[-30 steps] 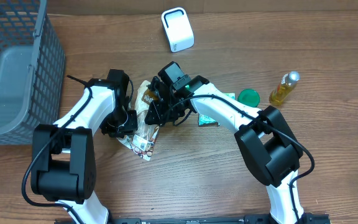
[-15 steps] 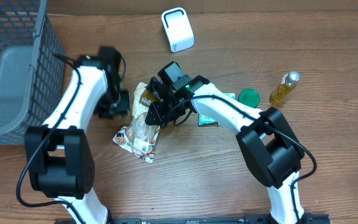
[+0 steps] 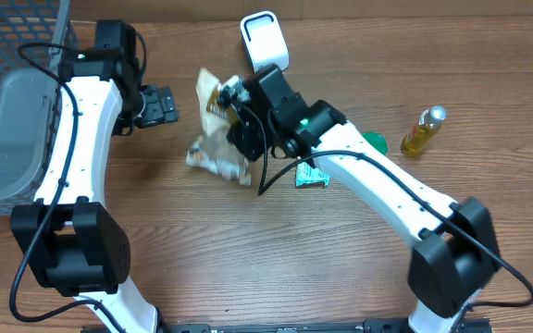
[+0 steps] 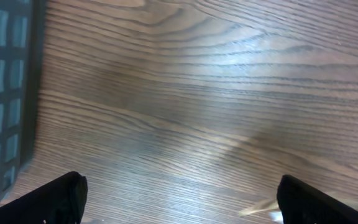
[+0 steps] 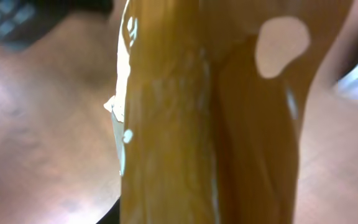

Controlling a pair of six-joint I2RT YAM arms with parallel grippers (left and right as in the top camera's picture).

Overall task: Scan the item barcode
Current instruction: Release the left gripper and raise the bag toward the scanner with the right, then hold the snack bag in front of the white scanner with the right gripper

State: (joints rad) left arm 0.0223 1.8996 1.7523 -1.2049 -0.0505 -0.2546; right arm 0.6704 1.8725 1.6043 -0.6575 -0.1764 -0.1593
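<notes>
My left gripper [image 3: 162, 104], upper left, stands spread wide; my right gripper [image 3: 241, 131] pinches the snack bag [image 3: 213, 155], upper centre.

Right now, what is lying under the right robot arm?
A green-and-white packet pokes out beneath the right arm, and part of a round green lid shows on its far side. The arm covers the rest of both, and anything else under it is hidden.
</notes>
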